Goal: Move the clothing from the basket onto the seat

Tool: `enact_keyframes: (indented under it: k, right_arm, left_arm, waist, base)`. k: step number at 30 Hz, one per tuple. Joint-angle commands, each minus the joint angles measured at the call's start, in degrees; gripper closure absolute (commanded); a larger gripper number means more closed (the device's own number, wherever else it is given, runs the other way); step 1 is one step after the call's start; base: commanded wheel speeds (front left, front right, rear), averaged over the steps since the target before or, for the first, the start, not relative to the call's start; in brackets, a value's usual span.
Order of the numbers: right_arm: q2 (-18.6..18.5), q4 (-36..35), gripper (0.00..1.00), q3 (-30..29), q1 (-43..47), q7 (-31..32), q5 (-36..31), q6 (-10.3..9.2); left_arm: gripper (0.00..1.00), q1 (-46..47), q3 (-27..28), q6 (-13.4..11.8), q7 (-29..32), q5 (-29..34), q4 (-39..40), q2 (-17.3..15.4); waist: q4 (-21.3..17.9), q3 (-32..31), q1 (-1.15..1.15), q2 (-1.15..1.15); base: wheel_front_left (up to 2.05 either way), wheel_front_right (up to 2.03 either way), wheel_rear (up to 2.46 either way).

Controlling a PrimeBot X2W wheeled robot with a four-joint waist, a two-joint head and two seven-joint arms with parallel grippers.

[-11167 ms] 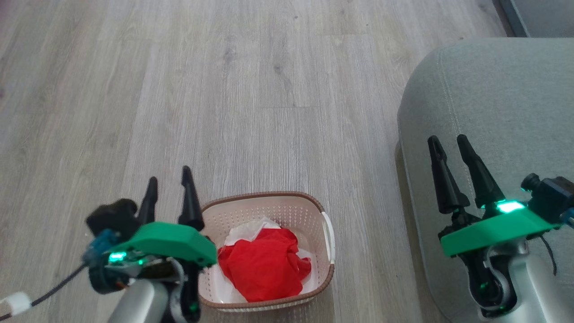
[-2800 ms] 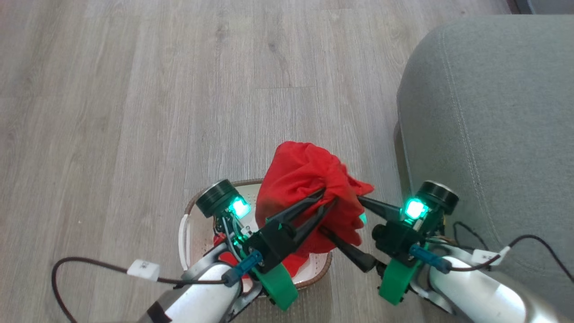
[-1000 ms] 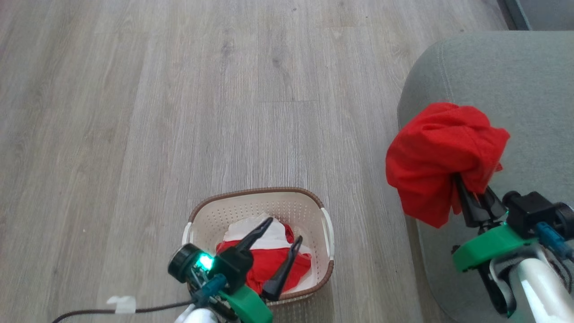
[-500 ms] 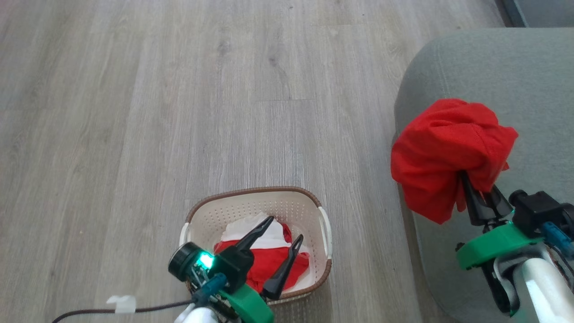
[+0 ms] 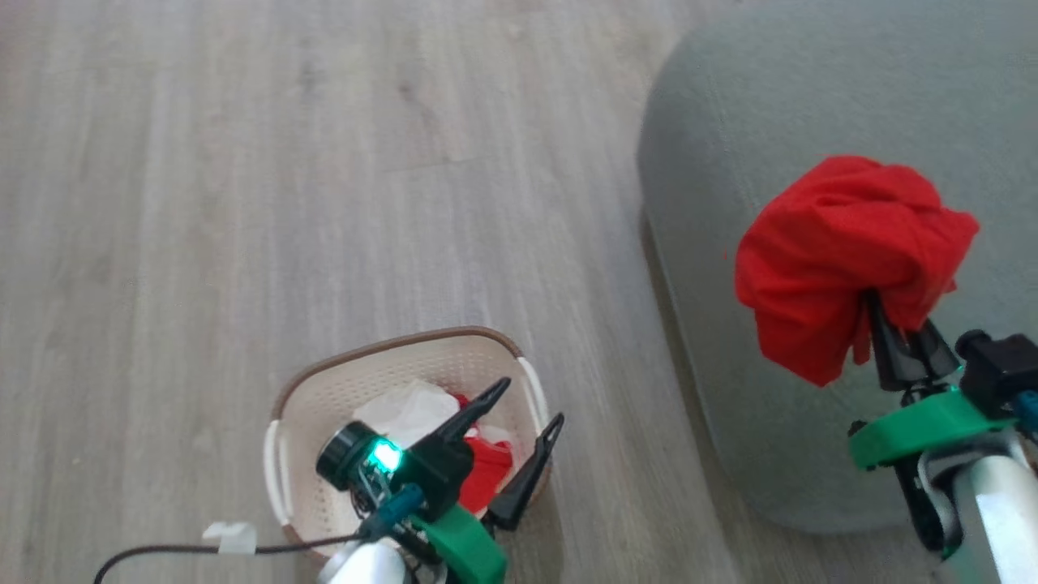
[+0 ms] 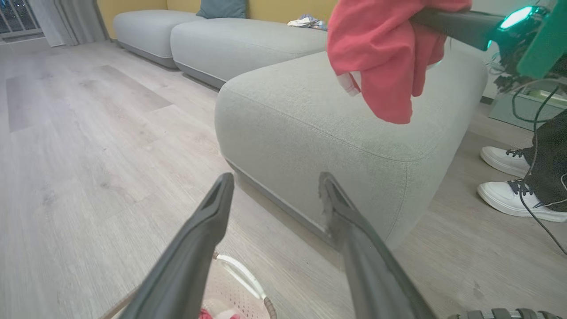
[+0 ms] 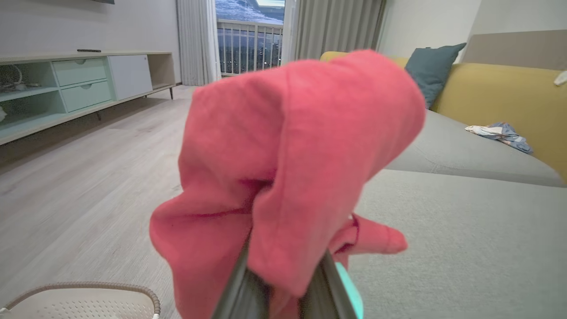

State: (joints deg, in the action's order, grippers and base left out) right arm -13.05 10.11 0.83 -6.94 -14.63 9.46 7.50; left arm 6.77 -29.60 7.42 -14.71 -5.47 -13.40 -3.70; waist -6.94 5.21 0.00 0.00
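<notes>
Your right hand (image 5: 896, 324) is clamped tight on a bunched red garment (image 5: 843, 243). The cloth drapes over the fingers and hangs above the seat (image 5: 770, 97), at about 3 o'clock in the head view. Whether its lowest fold touches the cushion, you cannot tell. Your left hand (image 5: 531, 400) stands wide with nothing between its fingers. It hovers over the 3 o'clock side of the basket (image 5: 324, 397), which sits on the floor (image 5: 243, 203) at 6 o'clock. In the basket lie a red piece (image 5: 492, 474) and a crumpled white piece (image 5: 405, 410), partly hidden under that hand. A strip of floor separates basket and seat. A person's white shoes (image 6: 509, 197) stand on the floor near the seat, at 3 o'clock in the left wrist view.
</notes>
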Motion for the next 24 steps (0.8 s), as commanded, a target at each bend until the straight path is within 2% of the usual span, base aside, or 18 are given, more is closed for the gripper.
enact_keyframes:
  k: [1, 15, 20, 24]
  right_arm:
    - [-1.13, -2.29, 1.0, 0.32, -2.6, -0.37, -0.41, -0.01]
    - [0.85, -2.48, 1.0, -0.9, -4.64, -0.37, -0.44, -0.01]
    - [2.09, -1.67, 1.0, -1.34, -4.71, -0.37, 0.27, -0.01]
    - [2.73, -1.44, 1.0, -1.93, -4.45, -0.37, 0.02, -0.01]
  left_arm:
    - [0.0, 3.25, 1.57, 0.06, -0.29, 0.39, 2.29, 0.64]
    - [0.0, 8.21, -2.11, 0.06, -0.29, 0.79, 0.65, -1.17]
    - [0.0, 8.93, -3.08, 0.06, -0.29, 0.22, -0.02, -1.66]
    - [0.0, 9.42, -3.53, 0.06, -0.29, 0.13, -0.33, -2.01]
  waist:
    - [-2.76, 1.47, 0.0, 0.0]
    - [-17.36, 6.41, 0.0, 0.0]
    - [-21.34, 6.89, 0.0, 0.0]
    - [-22.99, 7.15, 0.0, 0.0]
  base:
    - [0.0, 0.0, 0.0]
    - [0.0, 0.0, 0.0]
    - [0.0, 0.0, 0.0]
    - [0.0, 0.0, 0.0]
